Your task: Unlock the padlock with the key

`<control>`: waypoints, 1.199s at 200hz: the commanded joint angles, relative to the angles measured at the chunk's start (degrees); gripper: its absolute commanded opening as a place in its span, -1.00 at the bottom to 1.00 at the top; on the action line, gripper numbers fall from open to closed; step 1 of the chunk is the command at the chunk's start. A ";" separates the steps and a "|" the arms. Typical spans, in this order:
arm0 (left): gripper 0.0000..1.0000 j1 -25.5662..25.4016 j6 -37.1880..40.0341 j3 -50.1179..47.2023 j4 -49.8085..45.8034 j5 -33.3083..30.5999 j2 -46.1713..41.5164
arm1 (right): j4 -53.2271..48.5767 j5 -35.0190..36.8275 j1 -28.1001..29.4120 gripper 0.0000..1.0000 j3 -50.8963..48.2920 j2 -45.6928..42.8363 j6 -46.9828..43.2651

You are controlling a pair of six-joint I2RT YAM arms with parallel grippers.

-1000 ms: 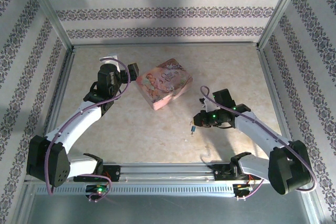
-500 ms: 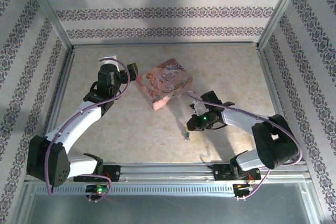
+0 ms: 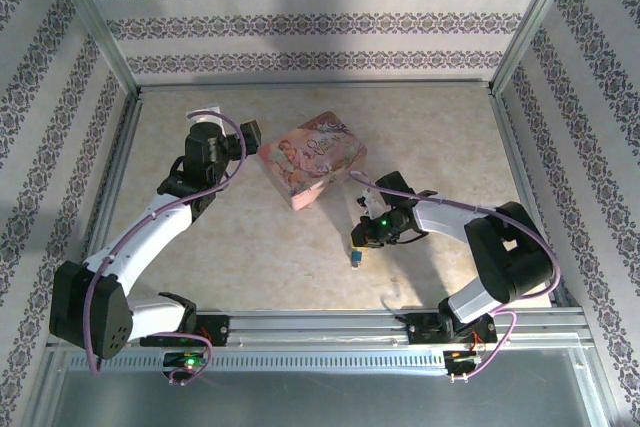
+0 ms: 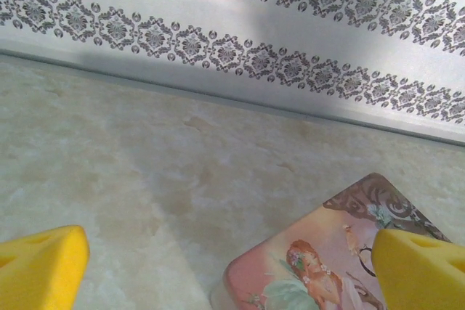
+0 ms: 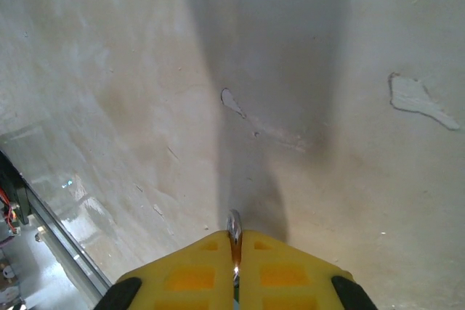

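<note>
Padlock [image 3: 357,258] sits at my right gripper [image 3: 363,241] tips, on the near half of the table [image 3: 260,247]. Its long axis runs near-far, bluish end toward me. The pads are pressed together on its thin silvery edge. Since a second ago, lock and gripper have shifted left and nearer. My left gripper [image 3: 250,134] is spread wide beside the pink box [image 3: 312,157], unmoved.

A pink floral box [image 3: 312,159] lies flat on the beige marbled bench [image 3: 450,137], just right of the left hand [image 3: 251,135] and apart from the right hand [image 3: 360,243], beyond it to the left. Its lid shows a painted woman. Ahead of the right hand the bench bears a pale chipped patch [image 5: 421,103]. Walls [image 3: 320,22] papered with dark floral bands enclose the bench.
</note>
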 commanded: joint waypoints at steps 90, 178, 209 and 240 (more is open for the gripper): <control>0.99 2.74 1.95 -1.37 -1.99 -1.89 -5.22 | -7.22 12.14 -8.03 -0.17 5.09 -17.24 -1.72; 0.99 3.82 4.25 -5.77 -1.48 -8.59 -11.13 | -2.85 24.93 -18.61 0.30 3.95 -32.74 -4.73; 0.99 4.06 5.87 -7.74 -1.04 -8.22 -12.51 | 2.01 28.99 -22.68 0.58 0.89 -37.47 -5.87; 0.99 4.33 6.36 -10.58 -0.01 -8.68 -12.69 | 12.06 34.59 -25.38 0.97 -5.33 -42.17 -7.30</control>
